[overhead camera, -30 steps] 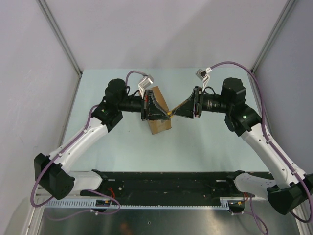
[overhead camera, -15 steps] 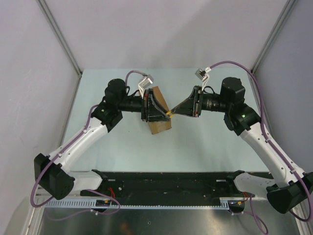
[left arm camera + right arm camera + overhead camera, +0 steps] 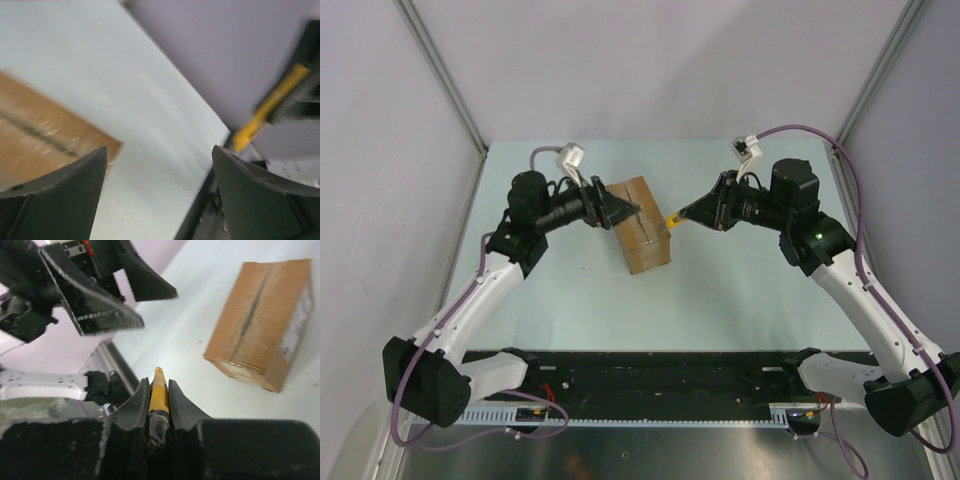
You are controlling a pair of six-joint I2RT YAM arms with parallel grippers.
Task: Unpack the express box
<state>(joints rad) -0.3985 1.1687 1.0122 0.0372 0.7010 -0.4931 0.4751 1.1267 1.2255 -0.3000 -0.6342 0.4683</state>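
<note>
Since a second ago the left pincer [image 3: 623, 211] has backed off the utility knife, wide open and empty, while the right pincer [image 3: 695, 213] clamps it just right of the express box; the box sits mid-desk [image 3: 740, 290], flaps closed, seam apparently still taped, so cutting it looks next.

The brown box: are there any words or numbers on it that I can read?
None can be read.
The white label on one side of the express box: print too blurred to read.
The yellow utility knife: no writing shows.
</note>
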